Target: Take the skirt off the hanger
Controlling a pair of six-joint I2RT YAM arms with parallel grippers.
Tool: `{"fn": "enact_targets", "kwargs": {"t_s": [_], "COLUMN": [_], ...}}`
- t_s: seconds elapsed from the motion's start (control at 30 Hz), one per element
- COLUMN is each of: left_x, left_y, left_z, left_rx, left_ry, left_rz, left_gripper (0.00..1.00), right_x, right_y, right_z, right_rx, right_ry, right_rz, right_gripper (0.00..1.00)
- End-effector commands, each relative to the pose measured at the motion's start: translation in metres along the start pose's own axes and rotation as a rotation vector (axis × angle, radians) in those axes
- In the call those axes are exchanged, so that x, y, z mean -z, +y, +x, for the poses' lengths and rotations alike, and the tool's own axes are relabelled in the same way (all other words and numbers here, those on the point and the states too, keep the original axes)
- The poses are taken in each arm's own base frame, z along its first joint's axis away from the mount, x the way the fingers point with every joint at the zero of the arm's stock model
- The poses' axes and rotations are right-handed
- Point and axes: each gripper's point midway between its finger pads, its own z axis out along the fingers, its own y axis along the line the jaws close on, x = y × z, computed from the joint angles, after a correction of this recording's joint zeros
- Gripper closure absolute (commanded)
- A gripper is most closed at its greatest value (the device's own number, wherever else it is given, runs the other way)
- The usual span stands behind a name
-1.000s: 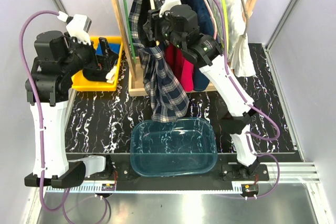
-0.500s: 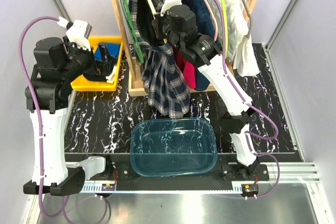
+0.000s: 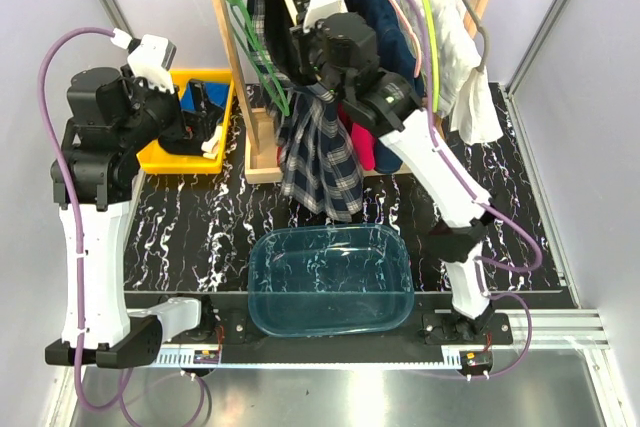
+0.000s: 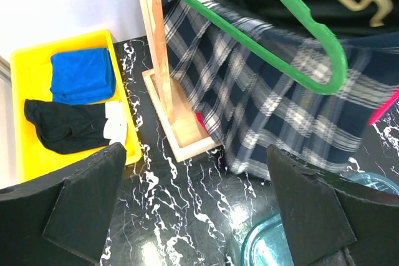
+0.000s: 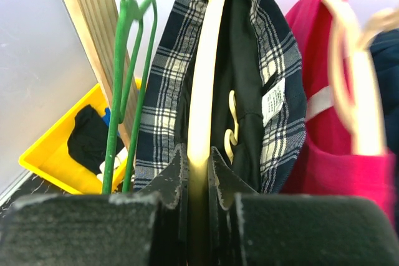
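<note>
Pinching the plaid skirt's [image 5: 156, 91] cream hanger [image 5: 202, 91] is the right gripper [image 5: 198, 166]; left gripper [image 4: 196, 188] wide, empty; skirt [image 3: 385, 7] not removed yet.

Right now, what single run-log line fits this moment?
right gripper: shut on cream hanger inside plaid skirt | left gripper: open, empty | skirt: still on hanger
</note>
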Motion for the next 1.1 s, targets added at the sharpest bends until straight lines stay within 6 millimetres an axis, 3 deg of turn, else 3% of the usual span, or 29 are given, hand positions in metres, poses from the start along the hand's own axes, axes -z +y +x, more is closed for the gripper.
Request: {"fn": "enact_targets", "kwargs": {"t_s": [0.0, 0.1, 0.2, 0.23, 0.3, 0.33, 0.37, 0.4, 0.43, 0.47, 0.53, 0.57, 0.67, 0.7, 0.83, 0.9, 0.93, 0.97, 1.0, 1.03, 1.07], "left_x": [-0.009, -0.012, -0.011, -0.009, -0.005, -0.002, 0.002, 0.004, 0.006, 0.011, 0.015, 0.021, 0.03, 0.04, 0.064, 0.07, 0.072, 0.066, 0.073, 0.077, 0.067], "left_y": [0.004, 0.004, 0.003, 0.002, -0.001, -0.005, -0.008, -0.01, -0.014, -0.017, -0.024, -0.028, -0.042, -0.048, -0.092, -0.112, -0.117, -0.121, -0.131, -0.133, -0.128], "left_z": [-0.011, -0.01, -0.012, -0.014, -0.023, -0.027, -0.032, -0.037, -0.039, -0.046, -0.053, -0.059, -0.072, -0.085, -0.097, -0.095, -0.092, -0.081, -0.075, -0.069, -0.056], "left_rx": [-0.013, -0.011, -0.014, -0.017, -0.02, -0.023, -0.02, -0.02, -0.021, -0.031, -0.014, -0.016, -0.015, -0.025, -0.026, 0.0, 0.0, -0.004, -0.078, -0.111, -0.116], "left_ry": [-0.043, -0.041, -0.05, -0.059, -0.09, -0.106, -0.123, -0.139, -0.146, -0.17, -0.194, -0.218, -0.279, -0.342, -0.437, -0.423, -0.418, -0.393, -0.402, -0.409, -0.391], "left_rz": [-0.004, -0.001, 0.003, 0.004, 0.014, 0.031, 0.04, 0.049, 0.066, 0.075, 0.108, 0.122, 0.188, 0.205, 0.451, 0.586, 0.629, 0.673, 0.76, 0.775, 0.772], "left_gripper": [0.01, 0.01, 0.01, 0.01, 0.01, 0.01, 0.01, 0.01, 0.01, 0.01, 0.01, 0.01, 0.01, 0.01, 0.01, 0.03, 0.07, 0.11, 0.19, 0.19, 0.2], "right_x": [0.103, 0.129, 0.151, 0.148, 0.166, 0.156, 0.18, 0.185, 0.179, 0.201, 0.21, 0.227, 0.25, 0.254, 0.268, 0.272, 0.277, 0.278, 0.29, 0.296, 0.3], "right_y": [-0.054, -0.065, -0.066, -0.061, -0.06, -0.05, -0.051, -0.049, -0.04, -0.044, -0.04, -0.042, -0.038, -0.036, -0.023, -0.009, -0.008, -0.001, -0.002, -0.002, 0.007], "right_z": [-0.17, -0.192, -0.192, -0.177, -0.156, -0.122, -0.12, -0.106, -0.069, -0.067, -0.032, -0.024, -0.001, 0.002, 0.003, 0.004, -0.01, -0.011, -0.037, -0.049, -0.046], "right_rx": [-0.109, -0.112, -0.126, -0.142, -0.153, -0.181, -0.203, -0.225, -0.254, -0.284, -0.328, -0.33, -0.314, -0.304, -0.27, -0.251, -0.255, -0.251, -0.264, -0.269, -0.274], "right_ry": [-0.439, -0.492, -0.462, -0.407, -0.312, -0.212, -0.194, -0.157, -0.059, -0.049, 0.048, 0.083, 0.179, 0.197, 0.242, 0.265, 0.235, 0.251, 0.194, 0.174, 0.222], "right_rz": [0.053, 0.058, 0.007, -0.016, -0.059, -0.083, -0.125, -0.14, -0.153, -0.176, -0.184, -0.203, -0.256, -0.274, -0.378, -0.457, -0.482, -0.519, -0.551, -0.574, -0.617], "right_gripper": [1.0, 1.0, 1.0, 1.0, 1.0, 1.0, 1.0, 1.0, 1.0, 1.0, 1.0, 1.0, 1.0, 1.0, 1.0, 1.0, 1.0, 1.0, 1.0, 1.0, 1.0]}}
